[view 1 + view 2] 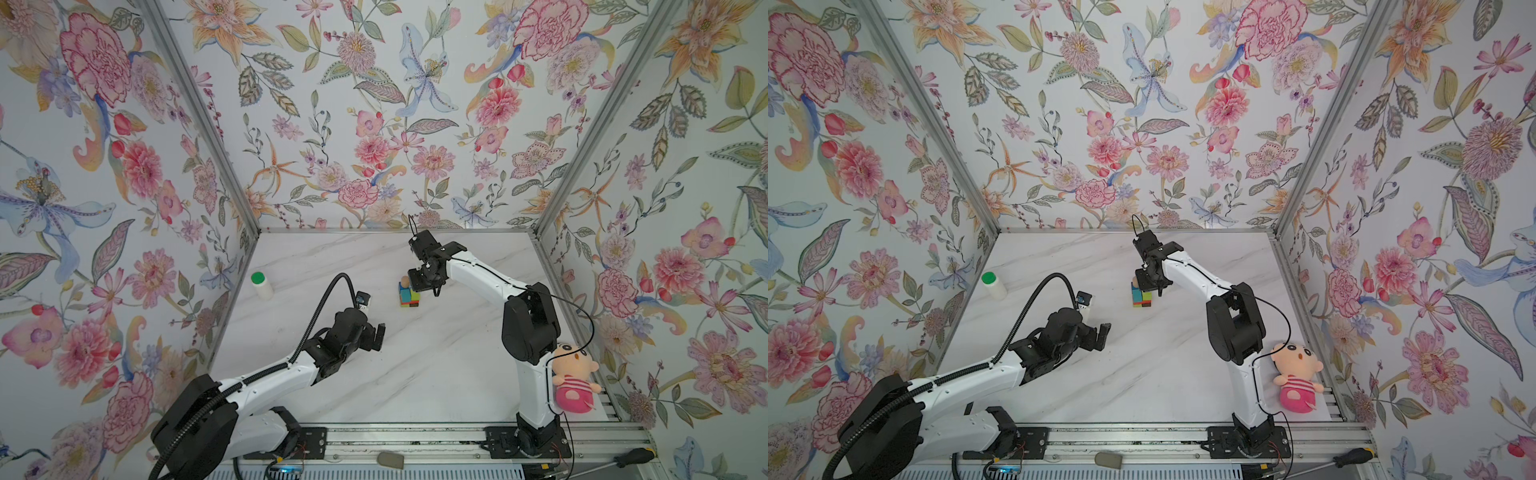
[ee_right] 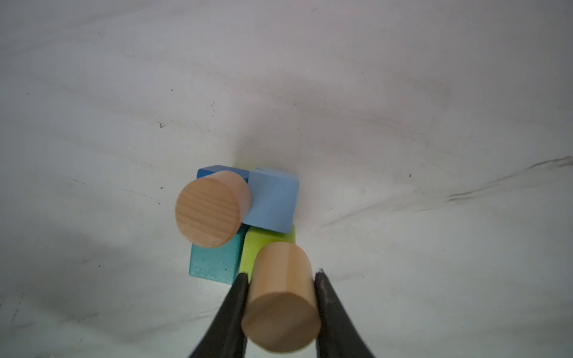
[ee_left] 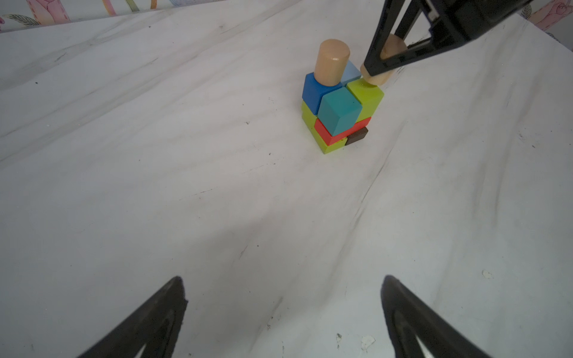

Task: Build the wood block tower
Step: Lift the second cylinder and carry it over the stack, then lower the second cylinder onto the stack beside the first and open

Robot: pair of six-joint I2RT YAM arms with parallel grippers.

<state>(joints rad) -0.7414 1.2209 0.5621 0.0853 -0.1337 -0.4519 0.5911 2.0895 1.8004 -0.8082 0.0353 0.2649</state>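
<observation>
Right wrist view: pinching the second tan cylinder [image 2: 280, 297], near upright, in the right gripper [image 2: 282, 275] over the yellow-green corner block [image 2: 266, 240] of the tower [image 2: 273, 201], left gripper [image 3: 283, 278] gaping empty, farther off.

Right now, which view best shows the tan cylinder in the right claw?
Right wrist view: the held tan cylinder sits large, clamped in the right claw. The left wrist view shows it small, half behind the claw. In both top views the claw hides it.

Floral wallpaper [image 1: 374, 104] covers three walls rising around a white marbled table [image 1: 415, 374]; metal posts [image 1: 203, 124] stand at the table's far corners.
</observation>
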